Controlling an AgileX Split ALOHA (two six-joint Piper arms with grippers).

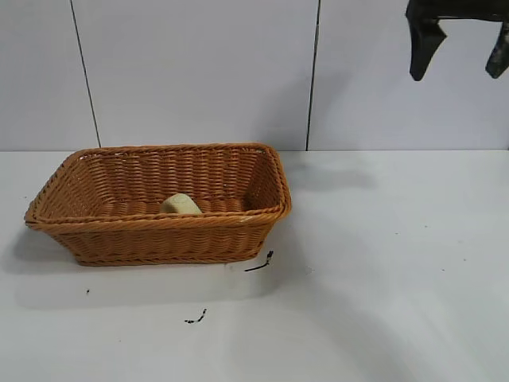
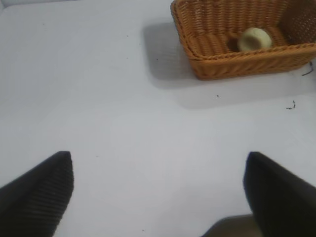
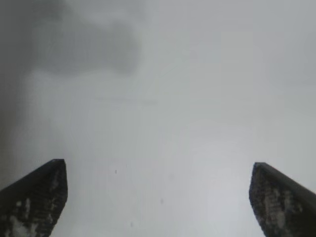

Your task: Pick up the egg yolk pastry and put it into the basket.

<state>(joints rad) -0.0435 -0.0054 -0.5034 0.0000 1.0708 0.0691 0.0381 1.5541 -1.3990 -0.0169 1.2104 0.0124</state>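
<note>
Black scuff marks [image 1: 258, 263] lie nearest my exterior camera, on the bare white tabletop [image 1: 382, 302] just in front of the basket [image 1: 159, 231]. Behind them, the egg yolk pastry [image 1: 180, 205] sits on the basket's floor, close to the near wall, so I judge the placing done. My right end effector [image 1: 459, 52] hangs high at the upper right, well apart from the basket, fingers spread wide and empty. What remains, by my reading, is only to park that arm. A pale panelled wall [image 1: 199, 72] with dark vertical seams closes off the room behind the tabletop.

From the left wrist, two dark fingers [image 2: 39, 197] frame the lower corners, set wide apart with nothing between them; the left end effector [image 2: 158, 197] is over open tabletop [image 2: 98, 98], well away from the work. Farther off, the basket [image 2: 237, 64] casts a soft shadow, and the egg yolk pastry [image 2: 255, 39] shows pale inside it, close to the near wall.

From the right wrist, the right end effector [image 3: 158, 197] shows both fingertips [image 3: 37, 197] at the frame's edges, spread wide and gripping nothing. Below is only plain grey-white tabletop [image 3: 197, 98] and a vague shadow [image 3: 84, 44]; neither basket nor pastry appears.
</note>
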